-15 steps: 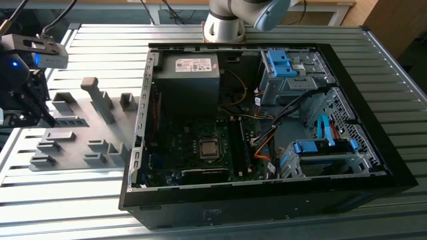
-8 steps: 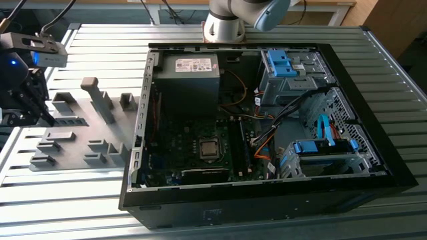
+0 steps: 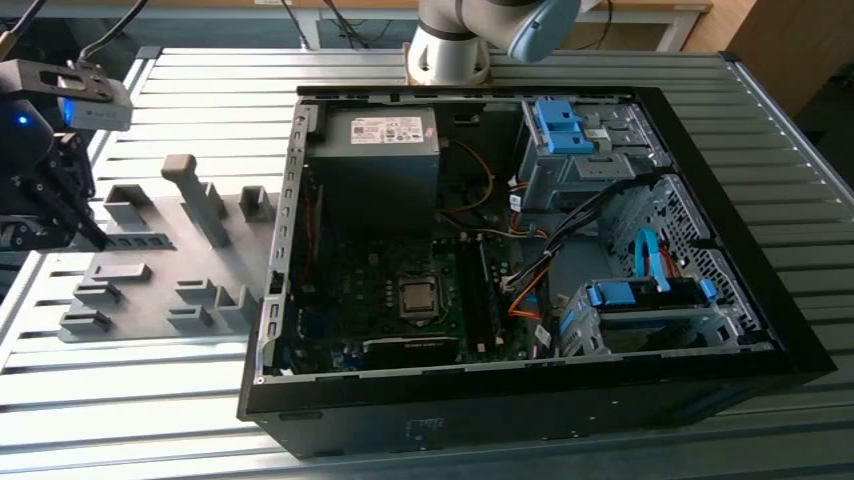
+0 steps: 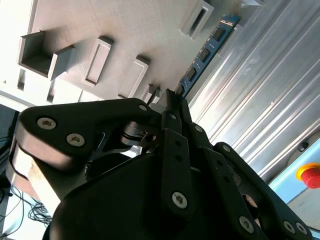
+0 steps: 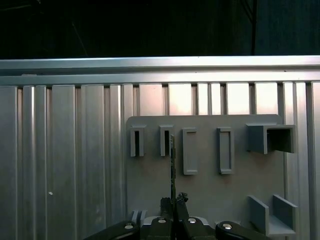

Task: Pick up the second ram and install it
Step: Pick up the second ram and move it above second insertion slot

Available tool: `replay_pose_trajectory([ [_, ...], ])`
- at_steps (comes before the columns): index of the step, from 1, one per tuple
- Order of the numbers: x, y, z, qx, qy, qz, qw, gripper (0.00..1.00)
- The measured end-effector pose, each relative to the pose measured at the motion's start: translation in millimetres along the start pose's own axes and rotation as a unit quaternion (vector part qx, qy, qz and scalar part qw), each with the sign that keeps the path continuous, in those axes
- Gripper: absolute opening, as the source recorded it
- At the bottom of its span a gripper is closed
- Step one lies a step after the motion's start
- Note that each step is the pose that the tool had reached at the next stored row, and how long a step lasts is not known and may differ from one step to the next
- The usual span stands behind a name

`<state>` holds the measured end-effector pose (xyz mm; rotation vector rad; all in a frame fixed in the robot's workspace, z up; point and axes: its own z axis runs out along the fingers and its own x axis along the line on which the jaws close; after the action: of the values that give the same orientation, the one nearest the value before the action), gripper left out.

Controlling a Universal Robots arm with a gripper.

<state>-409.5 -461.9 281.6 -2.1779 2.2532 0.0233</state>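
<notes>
Jaws pinch one end of the second ram point(image 4: 205, 54) over the grey holder plate point(image 5: 215, 195) near the counter's point(image 3: 134, 400) edge, beside the open computer case point(image 3: 534, 410), whose power supply point(image 3: 374, 175) carries a white label point(image 3: 384, 128).

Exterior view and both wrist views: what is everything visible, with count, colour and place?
table: one, silver slatted metal, under everything
computer case: one, black, open, on the table toward the exterior view's right
drive brackets: two, blue, inside the case
holder plate: one, grey with raised blocks, beside the case on the exterior view's left
second ram: one, blue-green, by the holder plate, one end in the gripper
button: one, red on yellow, past the table edge in the second wrist view
arm base: one, pale grey, beyond the case
gripper: one, black, shut on the second ram
</notes>
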Motion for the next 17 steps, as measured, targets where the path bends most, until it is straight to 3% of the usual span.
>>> replay_pose_trajectory([
  [17,-0.2,0.0,-9.1,0.0001,0.0000,0.000,1.0000,0.14],
])
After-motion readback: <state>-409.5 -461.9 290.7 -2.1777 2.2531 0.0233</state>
